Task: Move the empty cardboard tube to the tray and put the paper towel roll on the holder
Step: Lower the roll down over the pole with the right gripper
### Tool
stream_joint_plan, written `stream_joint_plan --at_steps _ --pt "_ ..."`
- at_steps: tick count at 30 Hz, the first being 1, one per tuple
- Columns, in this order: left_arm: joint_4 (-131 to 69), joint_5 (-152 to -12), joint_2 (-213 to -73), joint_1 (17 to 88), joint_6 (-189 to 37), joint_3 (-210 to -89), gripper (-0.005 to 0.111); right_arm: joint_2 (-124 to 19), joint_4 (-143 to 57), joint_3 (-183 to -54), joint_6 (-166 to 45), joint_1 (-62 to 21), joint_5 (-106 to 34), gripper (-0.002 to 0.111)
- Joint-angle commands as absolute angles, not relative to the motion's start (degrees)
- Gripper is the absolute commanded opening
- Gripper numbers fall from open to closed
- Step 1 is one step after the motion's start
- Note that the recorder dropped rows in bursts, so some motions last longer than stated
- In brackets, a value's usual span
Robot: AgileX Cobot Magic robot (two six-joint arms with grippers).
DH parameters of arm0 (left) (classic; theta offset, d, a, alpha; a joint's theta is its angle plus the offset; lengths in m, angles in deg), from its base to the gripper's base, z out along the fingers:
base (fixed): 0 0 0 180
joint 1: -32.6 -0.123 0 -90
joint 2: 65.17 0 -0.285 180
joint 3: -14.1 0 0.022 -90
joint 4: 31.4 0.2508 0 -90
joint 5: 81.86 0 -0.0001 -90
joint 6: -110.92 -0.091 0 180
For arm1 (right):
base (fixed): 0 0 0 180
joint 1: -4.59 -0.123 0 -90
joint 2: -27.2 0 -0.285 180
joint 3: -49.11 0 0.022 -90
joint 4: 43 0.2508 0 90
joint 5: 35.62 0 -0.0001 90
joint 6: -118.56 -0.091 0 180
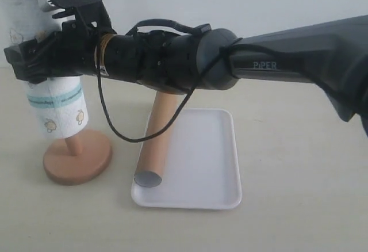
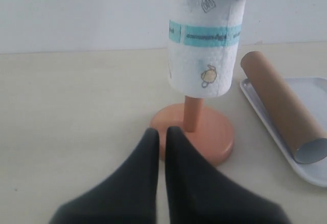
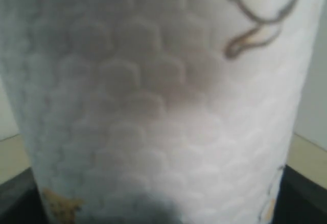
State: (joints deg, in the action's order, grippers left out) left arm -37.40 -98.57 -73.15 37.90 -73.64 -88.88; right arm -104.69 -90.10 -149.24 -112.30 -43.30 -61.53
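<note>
Right gripper (image 1: 41,62): clamped on the paper towel roll (image 1: 62,107), which you hold upright above the holder (image 1: 77,159). The post enters the roll's core, and the roll's lower end hangs well above the disc base.
Left gripper (image 2: 159,141): fingers pressed together, empty, near the holder's base.
Empty cardboard tube (image 1: 158,144): lying in the tray (image 1: 210,168), along its holder-side edge; count that part done.
Outstanding: you have the roll to lower fully and release.
</note>
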Motion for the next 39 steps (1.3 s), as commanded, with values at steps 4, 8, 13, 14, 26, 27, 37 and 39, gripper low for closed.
stream_joint_plan --at_steps 4,8,13,14,26,27,37,39 --pt "-37.34 -98.61 -72.95 37.81 -73.46 -88.69 0.004 -104.14 -86.1 -144.73 -107.69 -43.28 -64.21 0.018" --pt "-37.34 -98.61 -72.95 37.81 -73.46 -88.69 0.004 -104.14 -82.42 -142.87 -104.55 -43.28 -64.21 0.022" --pt "-37.34 -98.61 -72.95 37.81 -73.46 -88.69 0.004 -104.14 -82.3 -142.89 -104.55 -43.28 -62.86 0.052" --pt "-37.34 -98.61 -72.95 37.81 -73.46 -88.69 0.004 -104.14 -82.3 -142.89 -104.55 -43.28 -62.75 0.055" --pt "-37.34 -98.61 -72.95 37.81 -73.46 -88.69 0.004 -104.14 -83.55 -142.89 -104.96 -43.31 -58.47 0.056" --pt "-37.34 -98.61 -72.95 37.81 -73.46 -88.69 0.004 -104.14 -83.55 -142.89 -105.07 -43.31 -57.98 0.056" --pt "-37.34 -98.61 -72.95 37.81 -73.46 -88.69 0.004 -104.14 -83.55 -142.89 -106.24 -43.31 -55.26 0.08" --pt "-37.34 -98.61 -72.95 37.81 -73.46 -88.69 0.004 -104.14 -83.55 -142.89 -107.42 -43.31 -54.81 0.087"
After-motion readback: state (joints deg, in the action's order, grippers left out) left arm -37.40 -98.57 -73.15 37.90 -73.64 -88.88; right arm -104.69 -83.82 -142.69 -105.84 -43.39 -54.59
